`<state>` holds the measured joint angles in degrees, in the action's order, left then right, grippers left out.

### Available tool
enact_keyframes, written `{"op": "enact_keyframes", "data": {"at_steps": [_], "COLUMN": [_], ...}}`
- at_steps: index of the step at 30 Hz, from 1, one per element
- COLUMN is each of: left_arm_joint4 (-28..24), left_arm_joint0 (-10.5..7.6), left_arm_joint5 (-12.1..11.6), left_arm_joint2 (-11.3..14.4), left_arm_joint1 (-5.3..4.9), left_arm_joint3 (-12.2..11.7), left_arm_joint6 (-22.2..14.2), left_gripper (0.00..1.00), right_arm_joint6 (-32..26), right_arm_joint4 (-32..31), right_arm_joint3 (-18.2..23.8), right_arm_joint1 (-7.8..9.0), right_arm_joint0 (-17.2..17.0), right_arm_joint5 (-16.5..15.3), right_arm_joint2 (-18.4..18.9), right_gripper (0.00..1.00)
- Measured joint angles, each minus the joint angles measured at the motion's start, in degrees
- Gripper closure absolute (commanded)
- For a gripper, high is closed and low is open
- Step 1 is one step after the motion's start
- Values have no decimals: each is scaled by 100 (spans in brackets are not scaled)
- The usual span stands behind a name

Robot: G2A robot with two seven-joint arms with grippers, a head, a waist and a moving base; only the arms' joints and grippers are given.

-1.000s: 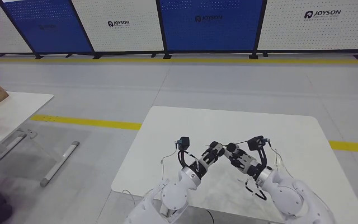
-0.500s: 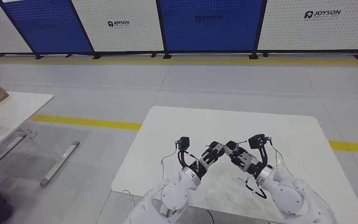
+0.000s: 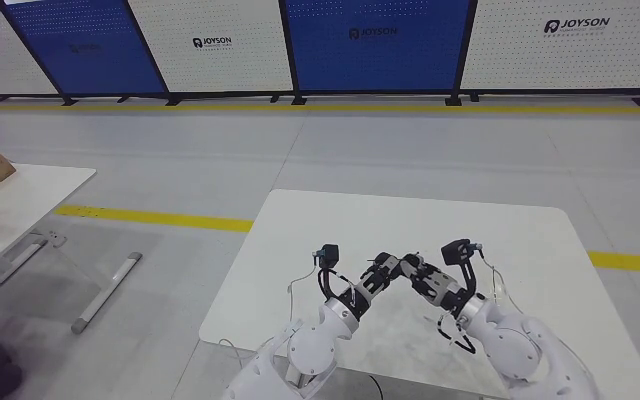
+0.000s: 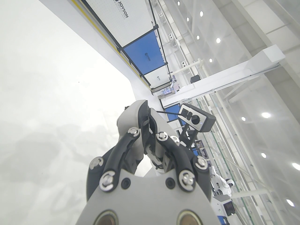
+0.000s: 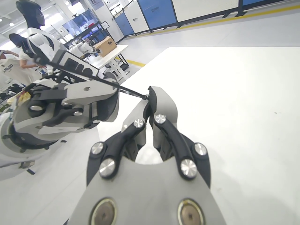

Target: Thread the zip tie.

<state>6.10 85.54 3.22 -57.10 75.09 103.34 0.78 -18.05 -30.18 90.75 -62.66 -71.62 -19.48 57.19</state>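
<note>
Two holds on thin black plastic zip tie (image 5: 131,93), raised above white table (image 3: 500,230): left gripper (image 4: 147,112) clamps strap, right gripper (image 5: 148,97) pinches one end. Your risk: crowding them together bows strap, tip misses head slot; any slip drops tie.

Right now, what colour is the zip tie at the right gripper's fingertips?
Black: the zip tie is a thin strap, clearest in the right wrist view, ending at the right gripper.

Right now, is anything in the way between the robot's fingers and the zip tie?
Nothing visible. The right gripper and left gripper both pinch the black zip tie, which runs straight between them above the table.
</note>
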Motion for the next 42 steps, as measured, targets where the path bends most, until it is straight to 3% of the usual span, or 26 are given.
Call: {"op": "enact_keyframes", "data": {"at_steps": [22, 42], "left_arm_joint4": [0, 0], "left_arm_joint0": [0, 0], "left_arm_joint5": [0, 0], "left_arm_joint2": [0, 0], "left_arm_joint1": [0, 0], "left_arm_joint3": [0, 0], "left_arm_joint6": [0, 0], "left_gripper": [100, 100], "right_arm_joint6": [-215, -302], "right_arm_joint4": [-173, -280], "right_arm_joint3": [-433, -713], "right_arm_joint1": [-152, -186], "right_arm_joint0": [166, 148], "right_arm_joint5": [29, 0], "right_arm_joint2": [-250, -190], "right_gripper": [100, 100]}}
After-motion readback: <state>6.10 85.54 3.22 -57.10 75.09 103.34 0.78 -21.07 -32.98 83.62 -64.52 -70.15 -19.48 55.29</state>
